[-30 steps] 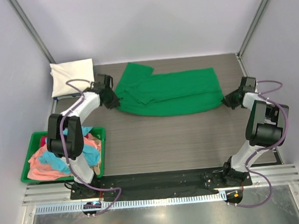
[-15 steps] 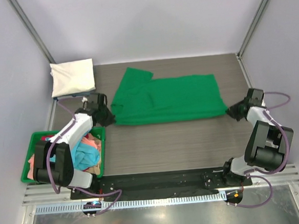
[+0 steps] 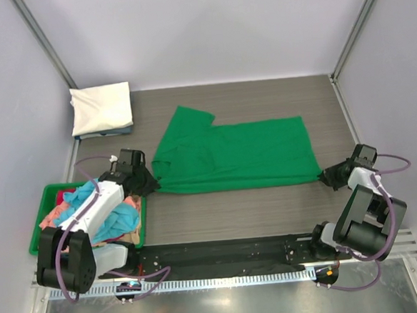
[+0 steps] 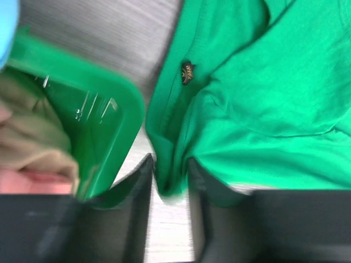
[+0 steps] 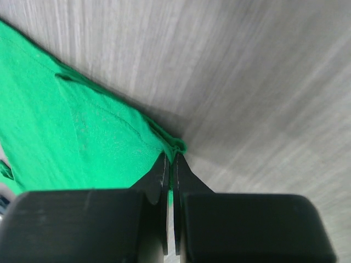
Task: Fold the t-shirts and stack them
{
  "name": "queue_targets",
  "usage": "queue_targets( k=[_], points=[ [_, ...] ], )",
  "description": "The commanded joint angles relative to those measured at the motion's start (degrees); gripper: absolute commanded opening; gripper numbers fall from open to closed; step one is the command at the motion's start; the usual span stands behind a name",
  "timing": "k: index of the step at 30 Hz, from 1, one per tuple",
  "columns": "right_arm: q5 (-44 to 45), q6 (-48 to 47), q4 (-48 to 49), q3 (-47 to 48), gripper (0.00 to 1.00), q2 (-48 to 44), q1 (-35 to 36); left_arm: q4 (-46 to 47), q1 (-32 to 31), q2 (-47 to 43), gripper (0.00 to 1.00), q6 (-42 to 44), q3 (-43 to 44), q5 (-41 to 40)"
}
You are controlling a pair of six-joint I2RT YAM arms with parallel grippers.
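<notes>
Nearest, on the left, one green bin (image 3: 47,189) holds a loose heap of t-shirts, with light blue (image 3: 121,218) and salmon-pink (image 3: 50,219) cloth showing. How many lie in it cannot be told, and the left arm crosses over the heap. Just beside the bin's far right corner, the left gripper (image 4: 169,170) pinches the near-left corner of the single green t-shirt (image 3: 237,158). On the other side, the right gripper (image 5: 170,156) has its fingers pressed together on the near-right corner of that shirt. The shirt lies spread across the middle of the table (image 3: 227,212), with one sleeve pointing to the far side. Farthest, in the far left corner, one cream-white t-shirt (image 3: 101,108) lies folded.
</notes>
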Motion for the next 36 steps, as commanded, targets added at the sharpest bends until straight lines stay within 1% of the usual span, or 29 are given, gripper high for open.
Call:
queue_targets(
  k=[1,2,3,4,5,6,7,8,10,11,13,14,15,16,17,18,19,21,22,23,24,25,26,28,29,31,32,34,36],
  points=[
    [-0.78,-2.42,-2.39,-0.92,0.04,-4.29,-2.74,-2.75,0.51,-3.78,0.35,-1.1,-0.75,0.59],
    [-2.35,-2.68,-3.44,-1.18,0.12,-5.17,-3.27,-3.63,0.51,-4.67,0.41,-1.1,-0.66,0.96],
    [-3.06,-2.94,-3.8,-1.44,0.21,-6.14,-3.8,-4.16,0.43,-5.46,0.51,-1.1,-0.4,1.31],
    [-3.85,-3.47,-4.24,-1.53,0.54,-8.32,-4.07,-4.77,0.43,-6.34,0.56,-1.01,1.08,1.05],
    [-4.73,-3.56,-4.77,-1.8,0.69,-9.39,-4.15,-5.91,0.51,-7.74,0.61,-0.58,2.05,0.53],
    [-7.44,-3.39,-4.42,-2.15,0.77,-10.79,-4.16,-6.36,0.43,-8.19,0.69,1.25,3.8,-0.35],
    [-8.68,-2.52,-3.98,-2.76,0.86,-12.29,-4.07,-6.71,0.43,-8.45,0.72,2.14,5.3,-2.1],
    [-9.13,-2.33,-3.89,-2.68,0.89,-14.82,-4.16,-6.36,0.51,-7.85,0.77,3.02,8.88,-2.81],
    [-8.35,-2.33,-4.5,-0.93,0.91,-16.78,-3.89,-4.79,0.51,-6.18,0.79,6.35,12.33,-3.78],
    [-7.65,-2.07,-4.94,-0.4,0.91,-17.65,-3.2,-2.78,0.51,-4.69,0.8,7.67,16.35,-3.7],
    [-6.06,-1.02,-4.51,0.57,0.91,-17.84,-2.58,-0.74,0.51,1.54,0.81,11.01,20.85,-3.61],
    [-5.97,0.29,-2.59,0.84,0.91,-18.1,-2.23,-0.47,0.6,4.09,0.81,11.81,23.39,-3.96],
    [-5.8,0.83,-1.7,1.36,0.91,-17.84,-0.57,-0.3,0.52,6.64,0.81,12.78,29.25,-3.96],
    [-4.4,1.18,-1.0,2.15,0.91,-17.32,0.67,0.14,0.51,12.67,0.81,13.83,32.01,-3.96],
    [-3.26,1.53,-0.64,4.68,0.92,-16.44,2.59,0.58,0.6,15.6,0.81,14.8,34.64,-4.14],
    [-2.03,1.28,-0.64,6.36,0.92,-13.82,6.44,0.93,0.69,22.15,0.8,15.33,40.67,-3.96],
    [0.6,0.75,-0.99,10.29,0.92,-12.58,8.65,1.28,0.69,25.09,0.8,15.94,43.43,-3.27],
    [2.11,-1.44,-2.4,13.83,0.92,-9.94,12.09,1.99,0.87,31.85,0.78,17.26,49.58,-1.42],
    [2.64,-1.89,-2.83,16.11,0.92,-7.75,14.54,2.16,0.95,38.15,0.78,17.7,55.7,-1.07],
    [2.99,-2.07,-3.19,16.48,0.92,-7.12,15.17,2.51,0.95,41.0,0.77,18.14,58.55,0.24],
    [2.65,-1.98,-2.84,16.48,0.92,-6.59,15.79,2.69,1.04,43.81,0.77,18.41,61.27,0.87],
    [2.21,-1.98,-2.4,16.13,0.92,-5.63,16.67,2.78,1.13,47.06,0.77,18.41,66.96,1.39],
    [1.16,-1.98,-1.96,15.96,0.92,-5.27,17.46,2.78,1.22,52.14,0.76,18.32,69.36,2.36],
    [1.32,-2.77,-1.7,15.69,0.92,-5.01,19.04,3.65,1.39,57.44,0.76,18.23,76.64,4.91],
    [1.59,-3.12,-1.7,15.69,0.92,-5.18,20.96,4.01,1.39,62.25,0.76,18.15,79.29,5.26],
    [2.82,-4.08,-1.87,15.69,0.92,-5.71,22.99,3.92,1.39,66.32,0.75,17.1,83.6,4.22],
    [3.43,-5.13,-2.65,16.04,0.92,-6.23,24.92,3.75,1.39,68.52,0.73,16.22,87.28,3.52],
    [5.36,-6.19,-3.45,16.65,0.92,-6.5,26.77,3.83,1.31,72.57,0.73,13.33,89.07,0.71],
    [6.68,-7.07,-4.42,16.83,0.92,-6.33,28.44,6.64,1.04,75.2,0.71,12.26,89.51,0.26]
  ],
)
